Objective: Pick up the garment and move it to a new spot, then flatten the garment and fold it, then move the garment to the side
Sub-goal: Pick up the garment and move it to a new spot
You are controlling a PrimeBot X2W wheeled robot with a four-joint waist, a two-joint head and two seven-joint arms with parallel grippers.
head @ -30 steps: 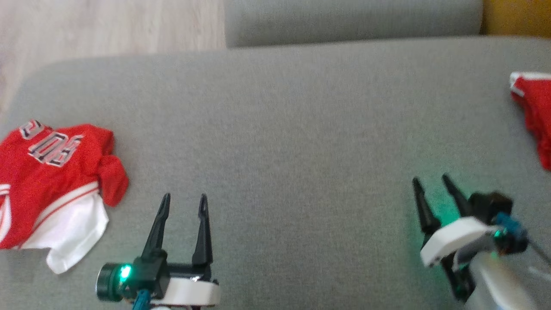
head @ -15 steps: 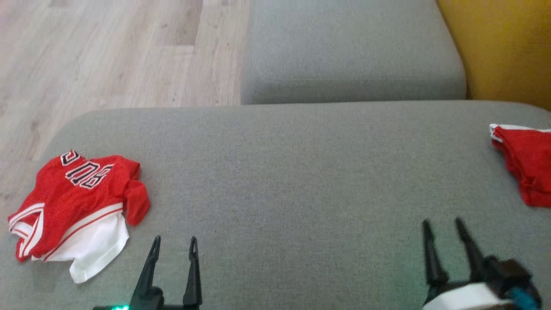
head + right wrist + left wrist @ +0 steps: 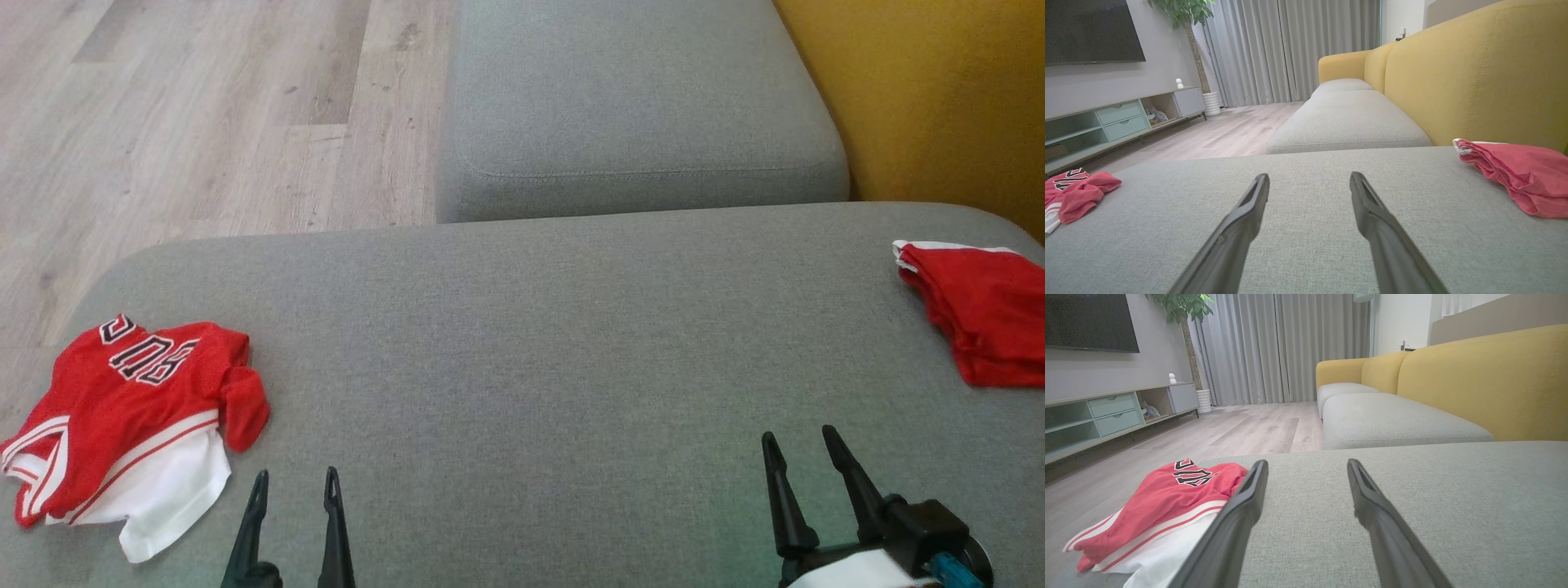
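Closest in, the left tool hangs low over the grey sofa seat. Its two dark fingers are wide apart, with nothing between them. The right tool is the same: fingers spread, holding nothing.

Just to the left of the left tool lies the garment. It is a red top with white trim and dark letters, all crumpled up near the seat's left edge, and it is not touching the tool. Well apart from it, on the right side of the seat, lies a folded red cloth, near the yellow sofa back.

Past the seat comes another grey cushion, with the wood floor to its left. Farthest off are a low cabinet, a leafy plant and long grey curtains.
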